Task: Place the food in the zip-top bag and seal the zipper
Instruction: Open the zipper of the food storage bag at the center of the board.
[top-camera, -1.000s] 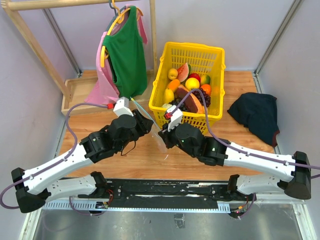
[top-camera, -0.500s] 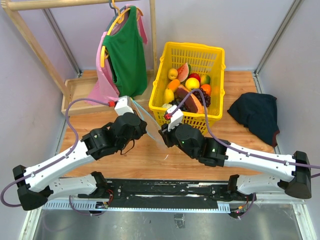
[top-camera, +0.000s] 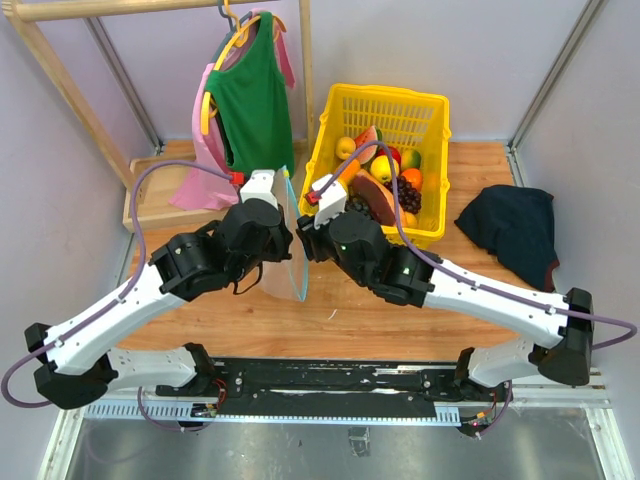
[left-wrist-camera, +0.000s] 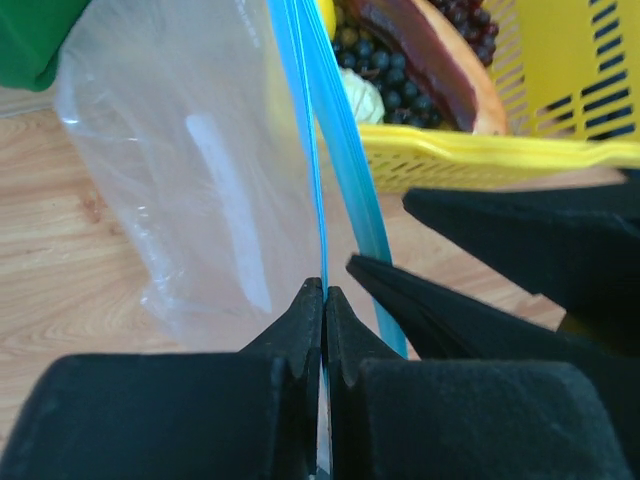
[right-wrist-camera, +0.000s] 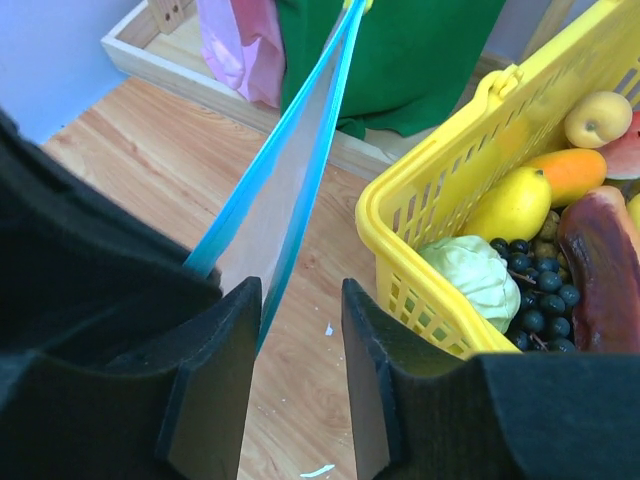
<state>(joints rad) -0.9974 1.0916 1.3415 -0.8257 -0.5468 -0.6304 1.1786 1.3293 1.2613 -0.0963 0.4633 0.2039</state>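
Observation:
The clear zip-top bag (top-camera: 281, 268) hangs on edge above the wooden table, its light-blue zipper (top-camera: 292, 215) running down its right side. My left gripper (top-camera: 281, 238) is shut on one lip of the zipper (left-wrist-camera: 318, 200); the other lip splays to the right. My right gripper (right-wrist-camera: 299, 288) stands open just right of the bag (right-wrist-camera: 290, 190), one blue lip lying against its left finger (right-wrist-camera: 235, 330). The food lies in the yellow basket (top-camera: 432, 112): grapes (right-wrist-camera: 545, 300), a reddish-brown wedge (right-wrist-camera: 600, 265), a pale green cabbage (right-wrist-camera: 470, 272) and yellow fruit (right-wrist-camera: 515, 205).
A green top (top-camera: 250, 105) and a pink garment hang from a wooden rack at back left, over a shallow wooden tray (top-camera: 152, 185). A dark cloth (top-camera: 515, 228) lies at the right. The basket rim (right-wrist-camera: 400, 215) is close to my right fingers.
Both arms have risen and moved away from me, lifting the bag upright. My right gripper has opened off the bag. My left gripper shut on the zipper lip.

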